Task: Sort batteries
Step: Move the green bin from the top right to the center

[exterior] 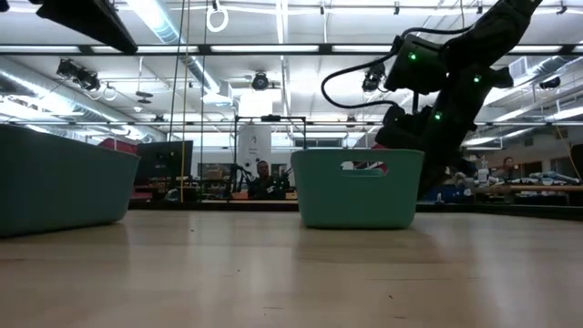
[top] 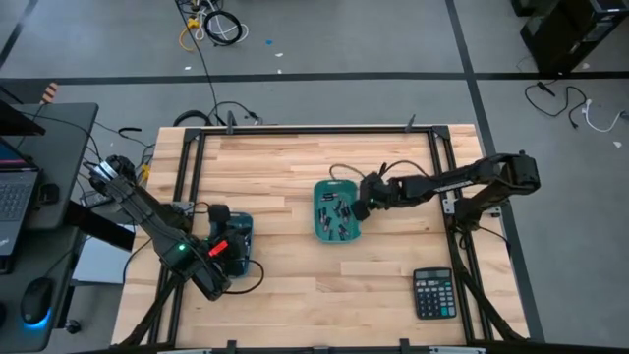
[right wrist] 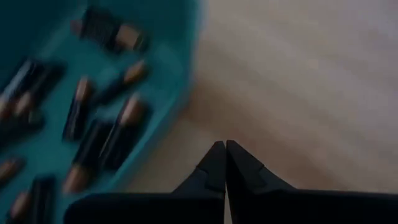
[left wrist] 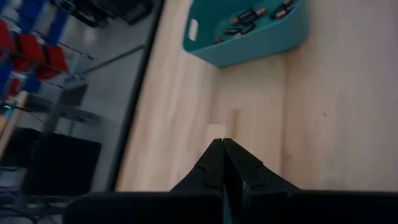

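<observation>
The batteries [top: 336, 213] are seen as small dark cylinders with copper-coloured ends, lying loose and crosswise in a heap on the floor of a teal bin [top: 319, 224] near the middle of the worktop [top: 295, 285]. In the right wrist view about a dozen of them [right wrist: 93, 124] are shown, some side by side, some at angles to each other; their exact sizes cannot be told apart.

The right gripper [top: 362, 205] is held just beside the bin's right rim, over bare wood. Its jaws are pressed together with no gap, and nothing is held between them. The left gripper [top: 222, 245] is kept at the near left of the worktop, above a 2nd teal bin [top: 243, 228]; its jaws are likewise closed tight and empty.

In the low view the middle bin [exterior: 357, 189] is seen upright with a slot handle in its wall, the right arm [exterior: 446, 82] rising behind it, and the other bin [exterior: 55, 182] at the left edge. A black calculator [top: 433, 292] lies at the near right corner, well apart from both bins. A laptop [top: 15, 192] and a mouse [top: 37, 300] are found on a desk left of the worktop, and cables [top: 211, 25] lie on the floor beyond.
</observation>
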### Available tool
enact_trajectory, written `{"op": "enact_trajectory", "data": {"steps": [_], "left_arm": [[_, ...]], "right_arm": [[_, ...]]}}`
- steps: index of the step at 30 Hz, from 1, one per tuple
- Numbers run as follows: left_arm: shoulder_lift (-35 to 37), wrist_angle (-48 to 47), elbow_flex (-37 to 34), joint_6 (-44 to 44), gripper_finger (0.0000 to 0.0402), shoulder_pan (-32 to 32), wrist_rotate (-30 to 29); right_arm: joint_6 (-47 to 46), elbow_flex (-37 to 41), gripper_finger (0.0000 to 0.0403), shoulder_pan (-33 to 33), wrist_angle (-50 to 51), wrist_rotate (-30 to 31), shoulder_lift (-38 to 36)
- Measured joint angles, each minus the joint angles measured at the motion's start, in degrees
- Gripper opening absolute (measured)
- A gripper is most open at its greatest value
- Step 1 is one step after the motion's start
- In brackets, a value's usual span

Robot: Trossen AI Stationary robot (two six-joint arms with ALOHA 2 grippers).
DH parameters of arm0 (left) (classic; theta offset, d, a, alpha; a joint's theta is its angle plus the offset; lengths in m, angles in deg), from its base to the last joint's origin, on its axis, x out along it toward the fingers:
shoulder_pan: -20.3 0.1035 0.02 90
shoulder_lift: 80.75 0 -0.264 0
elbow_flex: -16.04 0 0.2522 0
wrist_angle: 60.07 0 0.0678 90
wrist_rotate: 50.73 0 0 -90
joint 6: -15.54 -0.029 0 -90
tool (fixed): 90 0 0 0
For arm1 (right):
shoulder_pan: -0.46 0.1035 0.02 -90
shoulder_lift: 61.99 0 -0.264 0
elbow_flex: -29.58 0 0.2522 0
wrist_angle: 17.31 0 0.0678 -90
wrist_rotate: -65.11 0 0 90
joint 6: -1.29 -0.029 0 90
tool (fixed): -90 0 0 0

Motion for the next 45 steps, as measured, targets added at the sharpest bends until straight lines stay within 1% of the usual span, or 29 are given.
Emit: {"op": "enact_trajectory", "data": {"steps": [2, 7, 10, 15, 17, 19, 22, 25, 27, 30, 41, 45], "left_arm": [[0.0, -0.1, 0.0, -1.1, 0.0, 0.0, -0.9], [0.0, -0.1, 0.0, -1.2, 0.0, 0.0, -0.4], [0.0, 0.0, 0.0, -1.1, 0.0, 0.0, 0.7], [0.0, -0.1, 0.0, -1.2, 0.0, 0.0, 0.5], [0.0, 0.2, 0.0, -1.3, 0.0, 0.0, -1.8], [0.0, 1.4, 0.0, -1.3, 0.0, 0.0, -5.7], [0.0, 1.8, 0.0, -1.3, 0.0, 0.0, -9.9], [0.0, 2.0, 0.0, -1.2, 0.0, 0.0, -10.4], [0.0, 2.5, 0.0, -1.2, 0.0, 0.0, -10.4], [0.0, 2.9, 0.0, -1.2, 0.0, 0.0, -10.3], [0.0, 3.0, 0.0, -1.1, 0.0, 0.0, -10.2], [0.0, 3.0, 0.0, -1.1, 0.0, 0.0, -10.2]], "right_arm": [[1.5, 0.0, 0.0, -2.4, 0.4, 0.3, -0.7], [5.5, 0.0, 0.0, -7.3, -0.5, 0.5, -1.9], [7.8, 0.0, 0.0, -9.2, -3.8, 0.4, -2.2], [12.5, 0.0, 0.0, -11.6, -10.1, 0.0, -2.3], [14.1, 0.0, 0.0, -13.1, -12.8, 0.0, -2.3], [16.8, 0.0, 0.0, -14.6, -16.2, -0.1, -2.0], [20.4, 0.0, 0.0, -16.9, -18.2, -4.4, -1.5], [22.6, 0.0, 0.0, -17.7, -19.1, -8.5, -1.2], [24.2, 0.0, 0.0, -17.1, -18.9, -11.3, -1.2], [25.2, 0.0, 0.0, -15.2, -18.9, -13.6, -1.1], [22.2, 0.0, 0.0, -7.0, -14.0, -14.9, -1.1], [22.3, 0.0, 0.0, -3.4, -13.2, -16.8, -1.1]]}}
